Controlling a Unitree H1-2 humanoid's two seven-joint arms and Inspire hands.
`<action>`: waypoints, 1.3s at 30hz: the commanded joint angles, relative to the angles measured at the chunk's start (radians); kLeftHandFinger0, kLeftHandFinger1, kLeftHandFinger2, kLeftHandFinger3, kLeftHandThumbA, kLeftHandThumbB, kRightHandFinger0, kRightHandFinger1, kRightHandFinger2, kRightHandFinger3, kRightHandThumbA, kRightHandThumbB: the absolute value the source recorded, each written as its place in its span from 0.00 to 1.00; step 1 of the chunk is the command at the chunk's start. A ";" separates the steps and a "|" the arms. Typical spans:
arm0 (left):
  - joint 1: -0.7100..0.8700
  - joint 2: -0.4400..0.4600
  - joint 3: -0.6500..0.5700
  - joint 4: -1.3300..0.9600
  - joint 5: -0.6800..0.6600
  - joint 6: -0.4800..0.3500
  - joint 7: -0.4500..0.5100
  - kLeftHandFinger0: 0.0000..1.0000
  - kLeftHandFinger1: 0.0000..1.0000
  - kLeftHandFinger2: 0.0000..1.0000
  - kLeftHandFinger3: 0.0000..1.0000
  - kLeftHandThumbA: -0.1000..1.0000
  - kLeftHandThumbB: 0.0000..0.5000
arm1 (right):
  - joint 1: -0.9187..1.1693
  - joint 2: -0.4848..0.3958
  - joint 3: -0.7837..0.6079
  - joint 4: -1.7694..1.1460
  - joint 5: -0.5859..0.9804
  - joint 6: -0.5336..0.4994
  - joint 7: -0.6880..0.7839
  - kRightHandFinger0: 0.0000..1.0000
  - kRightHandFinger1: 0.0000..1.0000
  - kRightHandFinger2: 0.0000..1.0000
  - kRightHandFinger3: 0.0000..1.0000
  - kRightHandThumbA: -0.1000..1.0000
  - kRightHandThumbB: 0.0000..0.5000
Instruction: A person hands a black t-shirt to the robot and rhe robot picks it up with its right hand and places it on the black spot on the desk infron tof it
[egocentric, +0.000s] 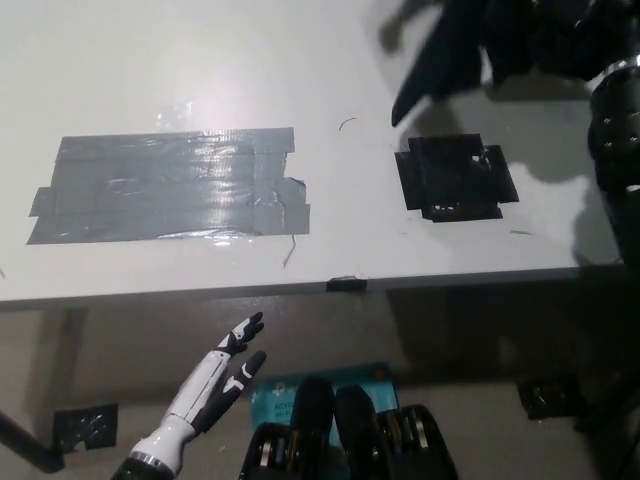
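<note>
The black t-shirt (450, 55) hangs blurred above the table's far right corner, one end trailing down to the left. My black right hand (548, 38) is shut on it at the top right, and its arm runs down the right edge. The black spot (455, 178), a square of black tape, lies fully uncovered on the white desk (350, 230), just below the hanging cloth. My white left hand (215, 385) rests open below the desk's front edge at the lower left.
A large patch of grey tape (170, 188) covers the desk's left half. A small dark clip (343, 284) sits on the front edge. Below the desk there is dim floor with a teal box (275, 400).
</note>
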 joint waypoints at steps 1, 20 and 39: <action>-0.014 0.013 -0.009 -0.021 0.020 -0.005 -0.005 1.00 1.00 1.00 1.00 1.00 1.00 | -0.017 -0.006 -0.006 -0.065 -0.046 -0.052 -0.083 0.00 0.46 0.88 1.00 0.00 0.39; -0.045 0.025 -0.025 -0.037 0.034 0.012 -0.021 1.00 1.00 1.00 1.00 1.00 1.00 | 0.096 0.118 0.298 0.445 -0.156 -0.227 -0.133 0.03 0.47 0.85 0.88 0.00 0.43; -0.074 0.033 -0.024 -0.027 0.021 0.022 -0.035 0.93 1.00 1.00 1.00 1.00 1.00 | 0.040 -0.072 0.397 0.312 0.068 0.078 0.825 1.00 1.00 1.00 1.00 0.71 1.00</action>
